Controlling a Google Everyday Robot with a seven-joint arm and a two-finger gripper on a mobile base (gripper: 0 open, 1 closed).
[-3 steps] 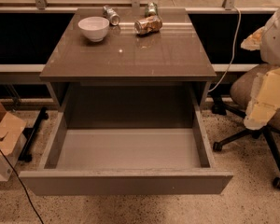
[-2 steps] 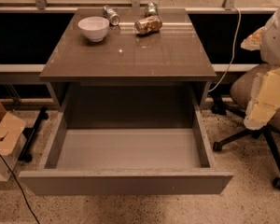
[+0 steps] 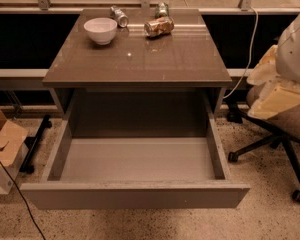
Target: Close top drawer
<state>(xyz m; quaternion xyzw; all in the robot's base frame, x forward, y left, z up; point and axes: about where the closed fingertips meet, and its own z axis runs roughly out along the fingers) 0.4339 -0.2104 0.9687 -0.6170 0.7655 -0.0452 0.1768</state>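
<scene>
My gripper [image 3: 277, 97] hangs off to the right of the cabinet [image 3: 140, 64], above an office chair [image 3: 285, 129]. I can't make out if it is open or closed. It is well apart from the top drawer [image 3: 135, 196]. That drawer is pulled far out of the cabinet's front. On top of the cabinet, near the back, sit a white bowl [image 3: 100, 30] and a lying can [image 3: 158, 26]. A cardboard box [image 3: 5, 144] sits on the floor left of the cabinet.

Office, swivel chair [image 3: 291, 122], cardboard box [image 3: 5, 143], gripper [image 3: 276, 102] beside chair, right
</scene>
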